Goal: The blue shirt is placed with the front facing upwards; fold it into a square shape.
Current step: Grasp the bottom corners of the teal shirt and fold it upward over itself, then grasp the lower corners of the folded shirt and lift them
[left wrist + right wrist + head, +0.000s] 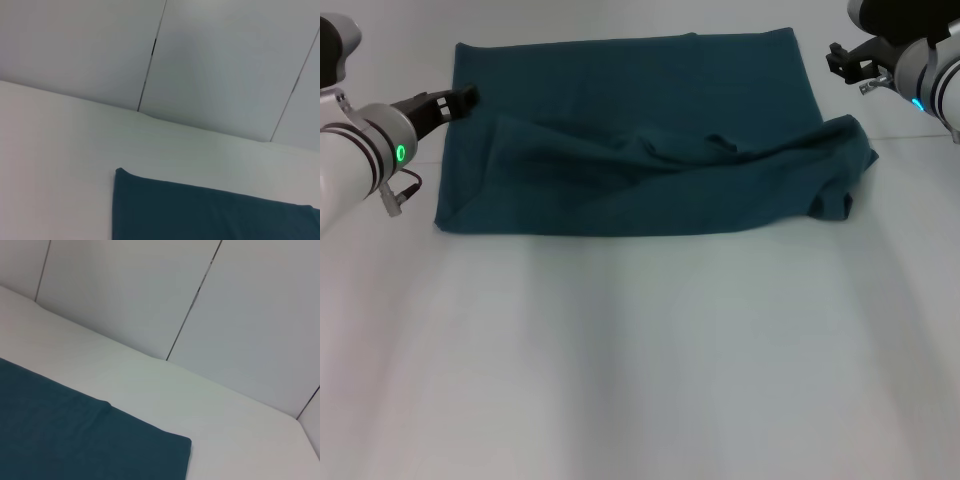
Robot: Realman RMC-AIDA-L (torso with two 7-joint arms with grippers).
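The blue shirt [640, 140] lies on the far half of the white table [640, 360], spread into a wide, roughly rectangular shape. Its far edge runs straight and flat, and the far part of the cloth lies smooth. Across the middle the fabric is rumpled, with a ridge of folds running from the left side toward the right. On the right a bunched lobe of cloth sticks out past the rest of the outline and hangs in loose creases. The near edge is fairly straight. No lettering shows on the upward face.

The left tool [463, 98] sits at the shirt's left edge, near the far left corner, its dark tip well above the cloth; from the head view I cannot tell whether it is open or closed. The left wrist view shows a smooth corner of the shirt [200, 215] on the table [55, 165], with pale wall panels [225, 65] behind.

The right tool [848, 62] hangs beyond the shirt's far right corner, apart from the cloth, with nothing seen in it; how far open it is I cannot tell. The right wrist view shows another flat corner of the shirt [75, 440] on the table [225, 430].
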